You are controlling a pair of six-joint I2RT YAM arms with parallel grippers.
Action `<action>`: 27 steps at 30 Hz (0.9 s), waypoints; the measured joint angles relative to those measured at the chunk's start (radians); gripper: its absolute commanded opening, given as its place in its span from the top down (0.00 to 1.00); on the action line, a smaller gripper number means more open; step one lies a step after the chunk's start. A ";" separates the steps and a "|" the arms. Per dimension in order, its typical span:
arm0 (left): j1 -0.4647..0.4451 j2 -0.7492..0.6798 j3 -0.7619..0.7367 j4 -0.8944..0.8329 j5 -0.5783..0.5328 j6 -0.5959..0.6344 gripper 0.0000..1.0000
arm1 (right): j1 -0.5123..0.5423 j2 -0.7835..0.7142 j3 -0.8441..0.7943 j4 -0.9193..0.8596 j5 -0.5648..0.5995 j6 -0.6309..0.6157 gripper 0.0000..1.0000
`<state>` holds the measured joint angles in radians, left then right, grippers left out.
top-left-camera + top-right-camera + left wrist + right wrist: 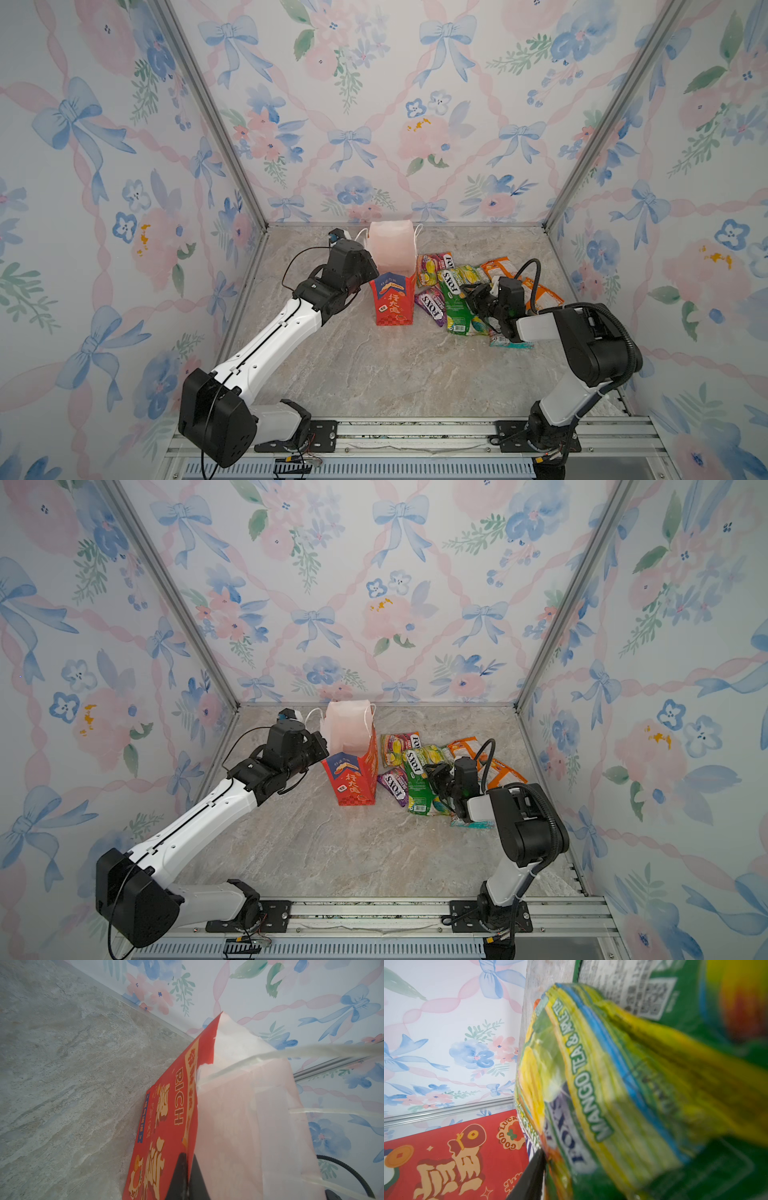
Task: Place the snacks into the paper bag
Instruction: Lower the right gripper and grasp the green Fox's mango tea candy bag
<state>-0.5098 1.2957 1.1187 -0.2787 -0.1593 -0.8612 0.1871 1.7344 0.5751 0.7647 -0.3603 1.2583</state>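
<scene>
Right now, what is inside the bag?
In both top views the bag shows only its pale inner walls; nothing is visible inside. Its bottom is hidden behind its red front, so something could lie there. The snacks in view lie outside, beside it.

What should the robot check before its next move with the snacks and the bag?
1. The paper bag stands with its mouth open: ok.
2. The left end effector is shut on the bag's wall: ok.
3. The right end effector firmly grips the yellow-green packet: cannot tell; wrist view blurred.
4. Nothing tall stands between packets and bag: ok.
5. Room inside the bag: cannot tell; bottom hidden.
6. All snacks bagged: not ok; the purple packet and orange packet lie on the table.
</scene>
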 measured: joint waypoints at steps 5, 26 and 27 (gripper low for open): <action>0.000 0.000 -0.002 0.001 0.000 0.000 1.00 | 0.000 0.024 -0.008 0.054 -0.008 0.017 0.79; 0.007 -0.008 -0.010 0.003 0.003 -0.001 1.00 | -0.001 -0.082 -0.006 -0.085 -0.009 -0.094 1.00; 0.007 -0.009 -0.010 0.004 0.003 -0.001 1.00 | -0.001 -0.101 0.000 -0.117 -0.006 -0.111 1.00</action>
<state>-0.5030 1.2869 1.1088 -0.2749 -0.1562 -0.8619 0.1864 1.6329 0.5751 0.6476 -0.3664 1.1477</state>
